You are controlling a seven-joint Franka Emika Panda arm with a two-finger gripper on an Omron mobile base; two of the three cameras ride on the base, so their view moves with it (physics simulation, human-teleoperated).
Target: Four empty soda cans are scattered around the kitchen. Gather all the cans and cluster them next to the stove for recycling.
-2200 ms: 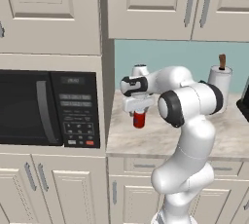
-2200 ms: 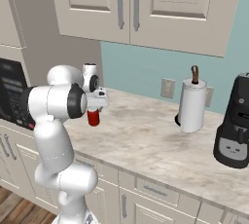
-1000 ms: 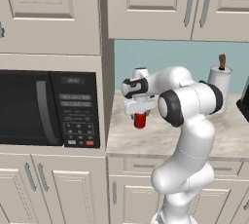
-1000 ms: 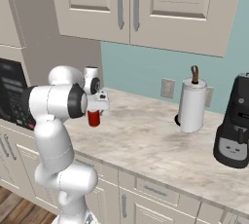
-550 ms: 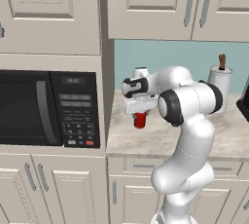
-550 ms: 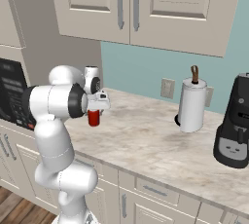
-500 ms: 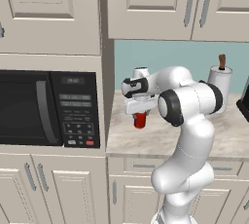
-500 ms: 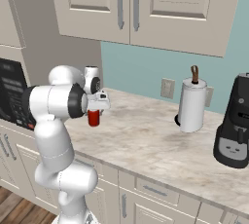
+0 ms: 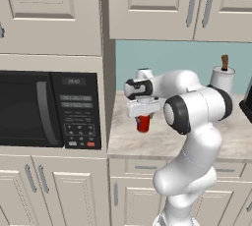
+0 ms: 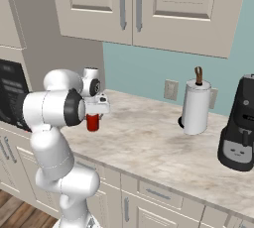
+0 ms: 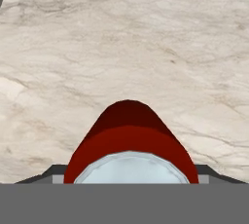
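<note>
glossy white rounded arm segments, dark grey joint rings (black caps), pale boxy gripper (image 9: 142, 118)

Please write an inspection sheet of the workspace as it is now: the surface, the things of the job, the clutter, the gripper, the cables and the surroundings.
Surface: marbled beige counter, bare around the can.
Job's things: one red soda can, upright, under the hand near the counter's left end; whether it stands on the counter or is lifted cannot be told.
Clutter: paper-towel roll and black coffee machine stand toward the counter's right end.
Gripper: gripper points down, fingers closed on the can's sides.
Cables: nothing seen.
Surroundings: black microwave built in left of the counter, wall cabinets above, wall outlet.
</note>
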